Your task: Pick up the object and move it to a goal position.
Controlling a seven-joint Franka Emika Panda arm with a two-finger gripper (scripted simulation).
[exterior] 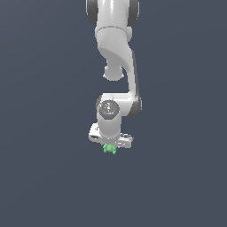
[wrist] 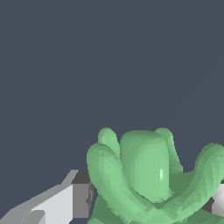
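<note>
Green and lumpy, the object (wrist: 148,175) sits between the two fingers of the gripper (wrist: 148,203), filling most of the gap in the wrist view. One finger (wrist: 65,203), white with a dark grey inner face, stands right against one flank of the object; of the other finger (wrist: 217,199) only a small pale corner shows at the frame's edge, pressed up against the opposite flank. The fingers appear clamped on the object, with no visible space left on either side. A thick rounded central lobe rises from the object's middle, and curved knobby arms sweep out around it, one of them bending across in front of the white finger (its surface is faceted and plastic-looking).

In the exterior view the arm (exterior: 116,53) hangs down from above with its wrist pointing downward, and the gripper (exterior: 109,146) ends in a white crossbar. The object (exterior: 109,149) shows there only as a small green bit poking out just below that crossbar, between the fingertips, which are too small to make out singly. Around it lies only the plain dark blue-grey backdrop (exterior: 44,177), so whether the object touches any surface cannot be told.
</note>
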